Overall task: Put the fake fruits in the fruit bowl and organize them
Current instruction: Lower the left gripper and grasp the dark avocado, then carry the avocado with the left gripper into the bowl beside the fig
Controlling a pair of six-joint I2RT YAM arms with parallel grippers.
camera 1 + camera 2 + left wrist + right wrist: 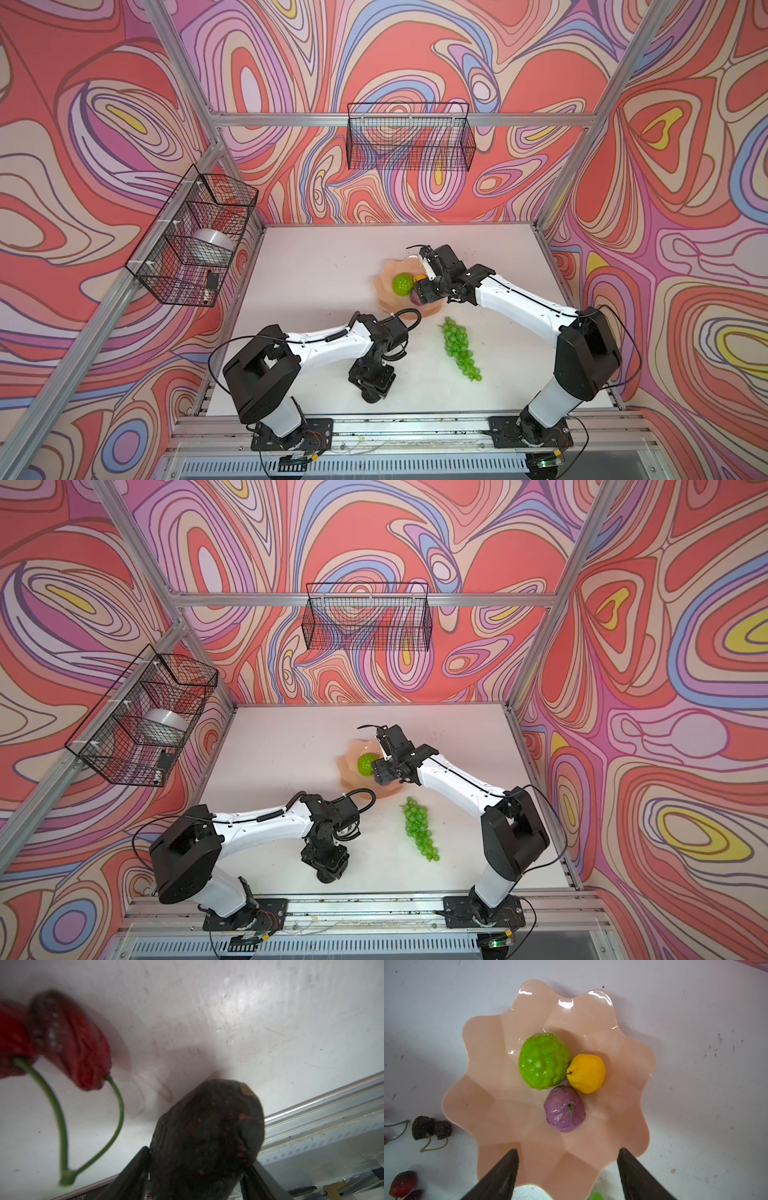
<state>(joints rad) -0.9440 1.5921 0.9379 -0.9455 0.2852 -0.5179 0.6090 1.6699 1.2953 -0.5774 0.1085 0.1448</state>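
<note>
**Black fingers (131, 1174) closing on the dark avocado (207, 1126), three fruits down in the fruit bowl (483, 1043)**

Left gripper (199, 1155): closing on the dark avocado, one finger beside each flank, the speckled fruit filling the whole gap. Resting on the table (259, 1022) or raised off it: impossible to tell from the left wrist view. Just beside the avocado, on the white surface, a red cherry pair (83, 1049), blurred, two green stems joined at one end. In both top views, the same gripper pointed down at the table's front half, the avocado hidden under it.

Right gripper (568, 1149): spread wide, nothing between the fingers, poised above one edge of the fruit bowl. At the bowl's centre, huddled together: bumpy green ball (544, 1060), yellow lemon-like fruit (586, 1073) against its side, purple ball (564, 1108) close by both.

Outside the scalloped rim, on the table: a black cherry pair (431, 1127) just beside the bowl, apart from it. Also a green grape bunch (459, 349) stretched out in front of the bowl, between the two arms, its top end near the rim.

Farther out, a black wire basket (409, 137) on the back wall.
</note>
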